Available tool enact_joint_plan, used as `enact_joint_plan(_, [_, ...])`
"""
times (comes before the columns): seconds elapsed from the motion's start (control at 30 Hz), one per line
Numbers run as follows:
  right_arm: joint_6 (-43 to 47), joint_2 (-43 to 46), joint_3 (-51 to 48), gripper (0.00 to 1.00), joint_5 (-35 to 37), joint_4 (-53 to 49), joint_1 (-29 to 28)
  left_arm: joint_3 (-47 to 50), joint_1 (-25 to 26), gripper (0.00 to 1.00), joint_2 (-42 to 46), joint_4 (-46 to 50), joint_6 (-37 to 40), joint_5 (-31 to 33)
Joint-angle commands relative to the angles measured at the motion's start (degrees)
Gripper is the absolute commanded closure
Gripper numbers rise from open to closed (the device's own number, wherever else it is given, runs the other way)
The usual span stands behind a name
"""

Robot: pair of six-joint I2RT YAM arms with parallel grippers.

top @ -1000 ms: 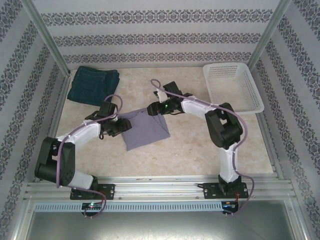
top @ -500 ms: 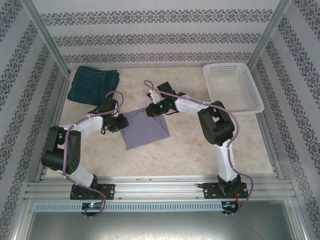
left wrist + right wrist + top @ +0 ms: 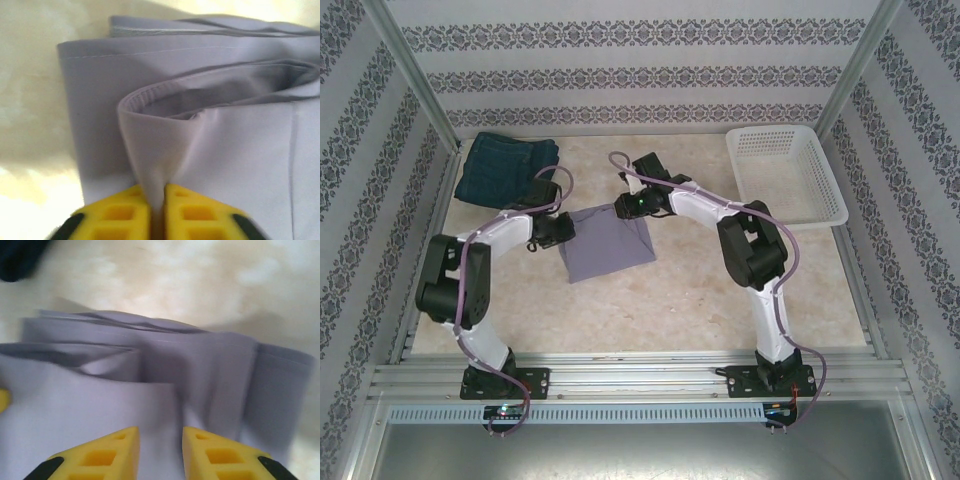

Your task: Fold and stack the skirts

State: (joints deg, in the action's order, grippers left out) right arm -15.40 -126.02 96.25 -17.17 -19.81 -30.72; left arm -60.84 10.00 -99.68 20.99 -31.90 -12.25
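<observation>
On the table (image 3: 720,290), smooth layered lavender-grey skirt (image 3: 608,250).

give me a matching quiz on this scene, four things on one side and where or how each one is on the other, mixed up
Things:
1. lavender-grey skirt
2. denim skirt
3. white basket
4. left tool

Places or states:
a. far right corner of the table
b. folded in the far left corner of the table
c. mid-table, between the two arms' ends
d. pinching a raised fold of pale cloth

Pairs: 1-c, 2-b, 3-a, 4-d
</observation>
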Motion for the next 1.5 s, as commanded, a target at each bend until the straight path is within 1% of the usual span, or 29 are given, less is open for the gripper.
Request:
enact_joint_plan(0.0, [-2.9, 0.7, 2.5, 0.64, 8.6, -3.8, 0.4, -1.4, -0.5, 0.74, -0.4, 5.6, -0.2, 4.5])
enact_joint_plan(0.03, [-3.9, 1.7, 2.7, 0.6, 10.5, -5.2, 0.3, -1.8, -0.5, 0.68, 0.3, 6.0, -0.5, 4.5])
enact_joint_plan(0.07, [-5.2, 3.2, 2.4, 0.56, 12.9, -6.5, 0.1, -2.5, -0.5, 0.58, 1.3, 7.2, -0.8, 4.6])
enact_joint_plan(0.1, [-6.6, 4.9, 1.6, 0.55, 14.7, -7.5, 0.0, -3.0, -0.5, 0.52, 2.5, 8.3, -1.1, 5.0])
enact_joint_plan(0.13, [-8.7, 7.1, 0.1, 0.53, 15.1, -7.7, -0.1, -2.9, -0.5, 0.43, 4.3, 9.5, -1.4, 5.9])
enact_joint_plan(0.17, [-10.4, 9.5, -2.3, 0.53, 12.4, -6.3, -0.1, -2.4, -0.4, 0.34, 6.6, 10.5, -1.9, 7.5])
enact_joint_plan(0.2, [-12.0, 11.4, -4.6, 0.53, 8.4, -4.0, -0.2, -1.6, -0.4, 0.29, 8.7, 10.9, -2.5, 8.8])
enact_joint_plan(0.23, [-14.4, 13.2, -7.2, 0.55, 2.9, -0.8, -0.3, -0.3, -0.5, 0.25, 11.2, 10.6, -2.9, 9.3])
enact_joint_plan(0.27, [-16.8, 14.2, -9.3, 0.57, -2.4, 2.4, -0.6, 1.1, -0.4, 0.22, 13.5, 9.8, -3.4, 9.1])
enact_joint_plan(0.33, [-21.2, 13.9, -10.8, 0.69, -10.6, 6.9, -1.6, 4.0, -0.5, 0.18, 16.6, 7.4, -4.1, 5.9])
enact_joint_plan(0.37, [-23.0, 12.9, -10.8, 0.74, -13.8, 8.6, -2.2, 5.6, -0.5, 0.18, 17.5, 5.5, -4.2, 3.2])
enact_joint_plan(0.43, [-25.6, 10.5, -10.4, 0.83, -17.0, 11.2, -3.5, 8.0, -0.7, 0.18, 17.4, 2.1, -4.1, -1.5])
enact_joint_plan(0.53, [-28.2, 6.3, -9.1, 0.92, -18.8, 13.9, -4.4, 9.4, -2.6, 0.2, 14.8, -0.6, -4.3, -8.0])
enact_joint_plan(0.57, [-29.0, 4.9, -8.7, 0.96, -18.9, 14.7, -4.6, 9.9, -3.5, 0.21, 13.8, -2.0, -4.5, -10.4])
enact_joint_plan(0.63, [-29.6, 3.1, -8.5, 0.99, -17.5, 15.7, -4.5, 11.0, -4.9, 0.21, 12.4, -5.1, -4.7, -13.8])
enact_joint_plan(0.77, [-31.0, 1.0, -8.7, 1.0, -8.9, 10.3, -3.2, 11.2, -6.6, 0.21, 8.7, -8.3, -3.2, -18.5])
enact_joint_plan(0.83, [-32.3, 0.2, -9.9, 1.0, -7.2, 9.1, -2.3, 11.0, -6.9, 0.22, 6.6, -8.9, -2.8, -20.0])
enact_joint_plan(0.93, [-33.0, -1.9, -10.2, 1.0, -7.6, 7.4, -1.3, 11.0, -6.9, 0.23, 4.8, -10.2, -2.7, -20.1])
enact_joint_plan(1.07, [-32.1, -3.9, -10.3, 1.0, -6.9, 4.9, -1.1, 10.3, -6.9, 0.29, 2.1, -11.4, -3.1, -21.6])
enact_joint_plan(1.17, [-32.2, -3.5, -11.7, 1.0, -7.4, 5.9, -0.7, 10.5, -6.9, 0.33, 1.1, -12.1, -3.3, -22.0])
enact_joint_plan(1.23, [-31.9, -3.4, -11.9, 1.0, -7.5, 5.6, -0.6, 11.0, -6.9, 0.35, 0.4, -14.1, -3.7, -24.3])
enact_joint_plan(1.3, [-32.0, -3.5, -11.7, 1.0, -8.2, 5.6, -0.8, 11.1, -6.8, 0.41, -1.0, -16.7, -4.9, -27.5])
enact_joint_plan(1.47, [-32.4, -3.8, -11.5, 1.0, -8.3, 6.1, -1.1, 9.4, -5.8, 0.49, -2.9, -19.3, -6.2, -29.8])
